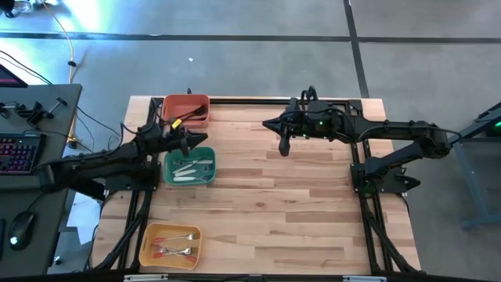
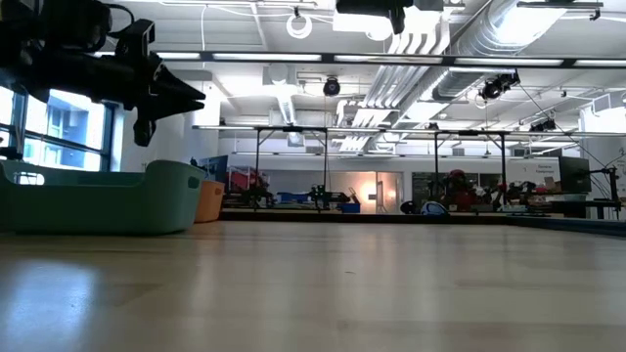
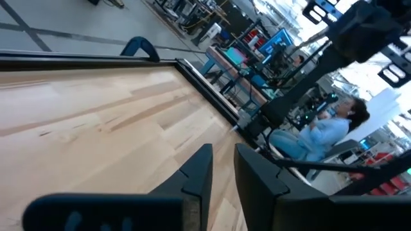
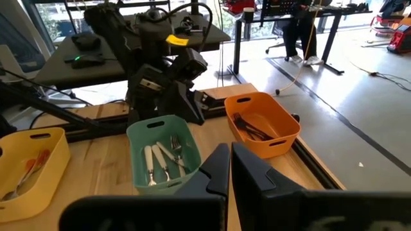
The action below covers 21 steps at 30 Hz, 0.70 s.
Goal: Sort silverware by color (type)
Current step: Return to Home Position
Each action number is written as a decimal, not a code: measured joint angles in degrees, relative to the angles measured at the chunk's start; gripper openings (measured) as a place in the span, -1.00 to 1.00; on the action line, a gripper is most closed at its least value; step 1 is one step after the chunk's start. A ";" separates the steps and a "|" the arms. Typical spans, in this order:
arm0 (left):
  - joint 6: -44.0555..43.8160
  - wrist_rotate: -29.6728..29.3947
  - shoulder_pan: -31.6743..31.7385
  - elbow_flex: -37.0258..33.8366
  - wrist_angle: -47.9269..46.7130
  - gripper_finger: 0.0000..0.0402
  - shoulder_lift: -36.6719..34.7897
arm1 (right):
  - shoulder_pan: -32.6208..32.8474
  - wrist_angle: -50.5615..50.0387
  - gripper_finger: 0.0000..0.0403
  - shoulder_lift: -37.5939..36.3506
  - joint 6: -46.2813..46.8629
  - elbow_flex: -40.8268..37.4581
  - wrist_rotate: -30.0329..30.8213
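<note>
Three bins stand along the table's left side. The orange bin (image 1: pixel 186 106) at the far end holds black silverware (image 4: pixel 250 128). The teal bin (image 1: pixel 189 167) holds white-handled pieces (image 4: pixel 164 160). The yellow bin (image 1: pixel 171 244) at the near end holds orange-handled pieces (image 1: pixel 174 247). My left gripper (image 1: pixel 202 141) hangs level above the teal bin's far rim; its fingers (image 3: pixel 221 170) stand a narrow gap apart with nothing between them. My right gripper (image 1: pixel 268 124) hovers high over the far middle of the table, shut and empty (image 4: pixel 230 163), pointing toward the bins.
Bare wooden tabletop (image 1: pixel 297 211) stretches from the bins to the right edge. A black frame rail (image 1: pixel 258 100) runs along the far edge. A desk with a keyboard (image 1: pixel 19 153) stands left of the table. A seated person (image 3: pixel 321 131) shows beyond the table.
</note>
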 joint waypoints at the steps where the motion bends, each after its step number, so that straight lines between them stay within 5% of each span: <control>1: 0.45 -1.06 -1.19 0.00 0.00 -0.74 -0.01 | 0.12 -0.19 -1.00 0.00 0.00 0.00 -0.01; 21: 1.29 -22.43 -19.82 0.00 0.57 -0.92 2.12 | 2.39 -7.37 -1.00 -0.02 -1.44 0.00 -0.98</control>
